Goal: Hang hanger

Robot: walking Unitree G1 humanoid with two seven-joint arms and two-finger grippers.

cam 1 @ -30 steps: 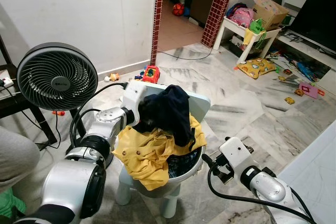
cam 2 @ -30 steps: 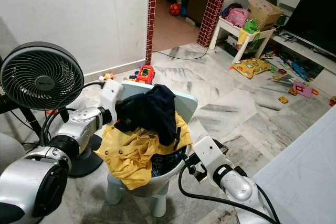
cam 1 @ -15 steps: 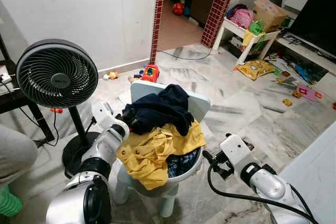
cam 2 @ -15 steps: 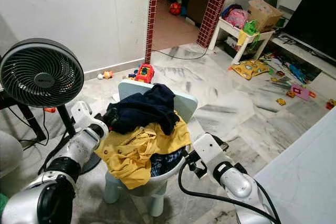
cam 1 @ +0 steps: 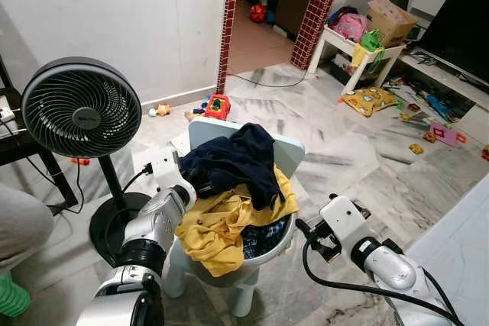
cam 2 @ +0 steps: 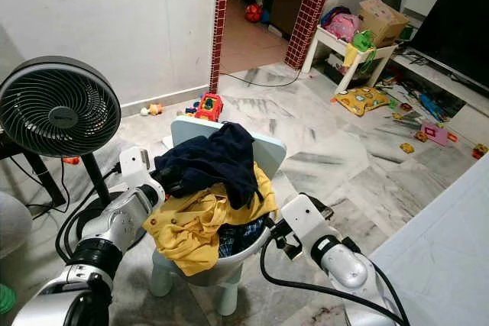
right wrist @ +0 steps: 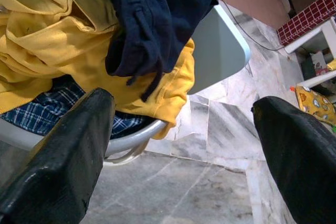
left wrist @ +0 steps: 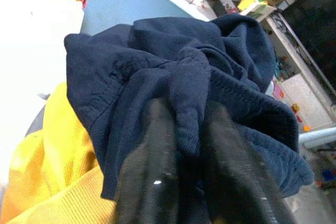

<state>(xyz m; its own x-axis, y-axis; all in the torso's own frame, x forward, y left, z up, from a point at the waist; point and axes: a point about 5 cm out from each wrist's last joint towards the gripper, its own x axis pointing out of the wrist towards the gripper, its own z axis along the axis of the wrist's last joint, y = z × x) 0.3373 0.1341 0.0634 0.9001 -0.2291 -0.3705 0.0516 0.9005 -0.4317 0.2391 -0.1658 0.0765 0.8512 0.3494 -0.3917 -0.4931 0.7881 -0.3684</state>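
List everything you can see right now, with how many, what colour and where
Navy garment: one, dark blue, top of the pile.
Yellow shirt: one, under it.
Checked cloth: one, blue, in the basin.
Basin: one, grey, on the stool.
Stool: one, pale blue.
Fan: one, black, robot's left.
Toy truck: one, red, by the doorway.
White table: one, far right.
Left claw: pinching the navy garment.
Right claw: open, beside the basin.
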